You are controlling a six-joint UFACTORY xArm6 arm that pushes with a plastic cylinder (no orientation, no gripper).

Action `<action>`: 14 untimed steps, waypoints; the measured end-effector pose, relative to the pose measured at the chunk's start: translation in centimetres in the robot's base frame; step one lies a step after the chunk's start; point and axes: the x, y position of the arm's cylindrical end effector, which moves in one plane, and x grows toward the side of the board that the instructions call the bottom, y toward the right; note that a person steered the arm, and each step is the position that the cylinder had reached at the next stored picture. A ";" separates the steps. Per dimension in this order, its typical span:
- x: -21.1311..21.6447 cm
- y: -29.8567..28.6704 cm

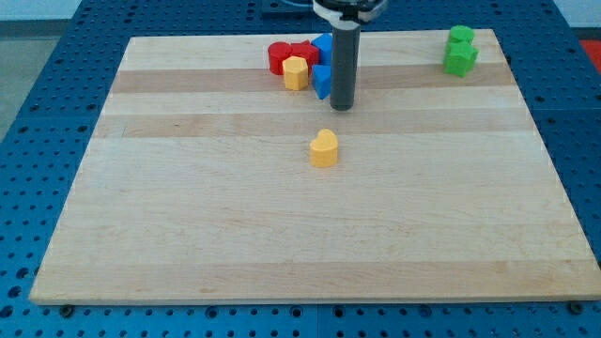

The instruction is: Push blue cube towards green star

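The rod's tip (342,106) rests on the table (188,235) just right of the blue triangle, bearing no hand, and should circle left before pushing the blue cube toward the green star (460,60)

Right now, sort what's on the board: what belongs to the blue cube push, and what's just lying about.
Job:
my tip, just right of the blue triangle
blue cube
green star, top right

Lying about:
red blocks
yellow block by the cluster
yellow heart
second blue block
green block
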 end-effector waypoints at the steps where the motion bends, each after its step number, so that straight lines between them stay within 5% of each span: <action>1: 1.2 -1.5; 4: 10.9 -3.4; 7: 15.7 -7.5; 12: 12.5 2.7; 14: 6.7 2.6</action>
